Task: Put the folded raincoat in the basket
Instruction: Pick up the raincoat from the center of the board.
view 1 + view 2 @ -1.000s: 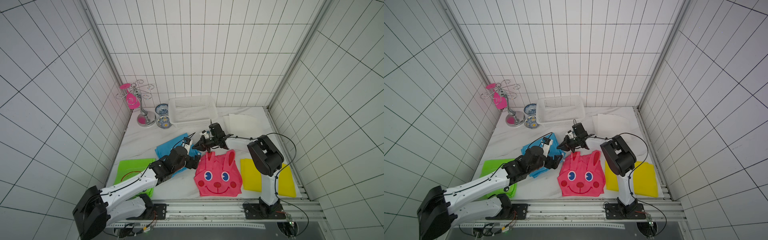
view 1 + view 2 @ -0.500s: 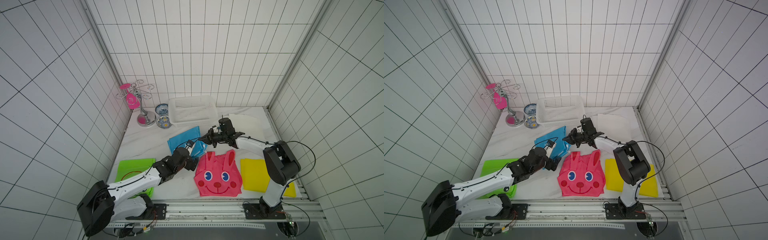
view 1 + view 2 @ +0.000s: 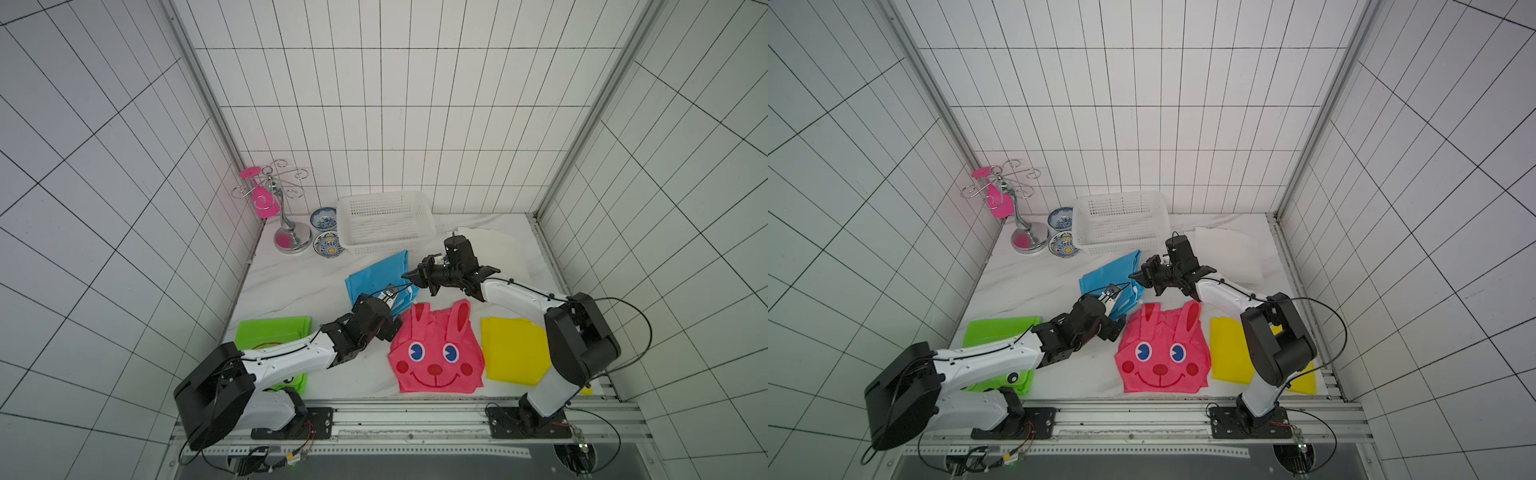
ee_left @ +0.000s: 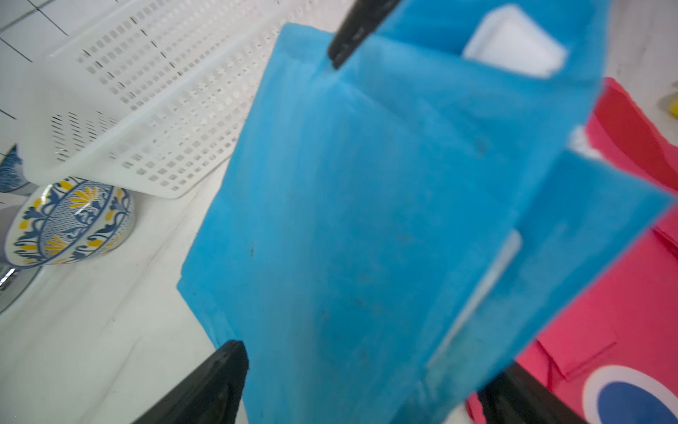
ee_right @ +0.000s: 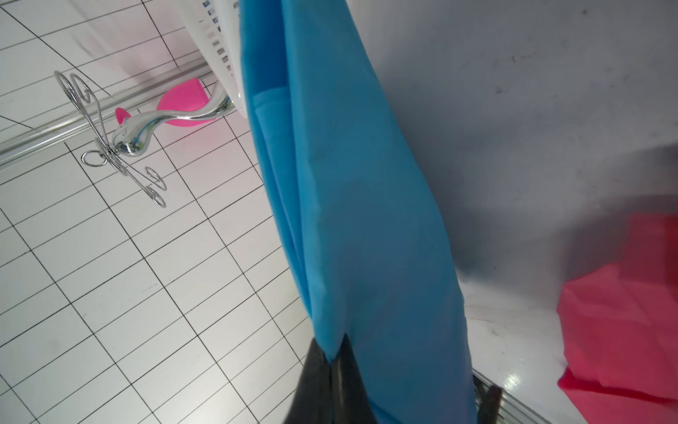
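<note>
The right jaws are clamped shut on a corner of the blue raincoat [image 3: 374, 278], which stretches away from them to the basket [image 3: 386, 239] just beyond its far edge, while the left jaws stand wide open around its near edge, gripping nothing.

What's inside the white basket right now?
Nothing visible: in both top views the basket shows only its perforated floor. The blue raincoat is outside, pinched by the right pincer. The near wall hides the floor strip just behind it.
</note>
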Controlling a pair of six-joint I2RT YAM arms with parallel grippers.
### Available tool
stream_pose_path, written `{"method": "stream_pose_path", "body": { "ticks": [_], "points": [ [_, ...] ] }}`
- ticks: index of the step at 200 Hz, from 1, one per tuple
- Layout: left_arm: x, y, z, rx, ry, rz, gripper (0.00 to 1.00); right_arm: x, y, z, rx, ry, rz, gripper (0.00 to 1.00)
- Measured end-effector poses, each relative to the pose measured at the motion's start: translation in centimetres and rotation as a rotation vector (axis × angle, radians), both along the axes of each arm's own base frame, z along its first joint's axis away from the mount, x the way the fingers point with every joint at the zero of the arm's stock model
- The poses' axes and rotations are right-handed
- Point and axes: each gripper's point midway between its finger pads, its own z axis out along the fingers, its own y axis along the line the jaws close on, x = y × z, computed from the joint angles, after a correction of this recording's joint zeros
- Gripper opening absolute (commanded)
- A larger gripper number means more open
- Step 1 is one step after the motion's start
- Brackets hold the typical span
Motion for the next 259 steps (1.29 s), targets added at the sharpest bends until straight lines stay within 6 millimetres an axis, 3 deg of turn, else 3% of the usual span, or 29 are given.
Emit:
{"method": "stream_pose_path", "body": {
  "ticks": [28,62,93,114,152,171,193,205,220,240,259],
  "points": [
    [1.1,0.3,0.0,0.029,-0.052,0.042,0.7,-0.2,-0.4,0.3,0.0,0.004,-0.021,0.0],
    [1.5,0.3,0.7,0.04,-0.09,0.041,0.22,-0.2,-0.5,0.6,0.003,0.002,-0.03,0.0],
    [1.1,0.4,2.3,0.041,-0.124,0.004,0.16,-0.1,-0.6,0.6,0.001,-0.001,-0.034,0.0],
    [0.8,0.6,4.3,0.023,-0.165,-0.019,0.0,-0.1,-0.6,0.6,-0.001,-0.005,-0.034,0.03],
    [0.0,1.2,6.1,0.004,-0.187,-0.036,0.0,-0.2,-0.5,1.0,0.005,-0.052,0.008,0.47],
    [-0.1,1.7,6.8,-0.001,-0.176,-0.017,0.0,0.3,-1.0,1.3,0.004,-0.095,0.021,0.6],
    [0.4,2.9,9.1,-0.037,-0.163,0.029,0.0,1.5,-1.7,2.1,-0.025,-0.172,0.03,0.69],
    [0.9,4.1,11.1,-0.088,-0.161,0.07,0.0,2.4,-2.2,2.8,-0.057,-0.235,0.028,0.76],
    [1.5,6.0,14.2,-0.164,-0.178,0.128,0.0,3.6,-3.0,3.6,-0.13,-0.321,0.024,0.78],
    [1.5,8.5,18.1,-0.266,-0.229,0.184,0.0,6.1,-5.1,4.8,-0.297,-0.444,-0.03,0.82],
    [0.9,9.8,20.5,-0.327,-0.25,0.195,0.0,8.6,-8.3,5.4,-0.472,-0.522,-0.11,0.83]
  ]
}}
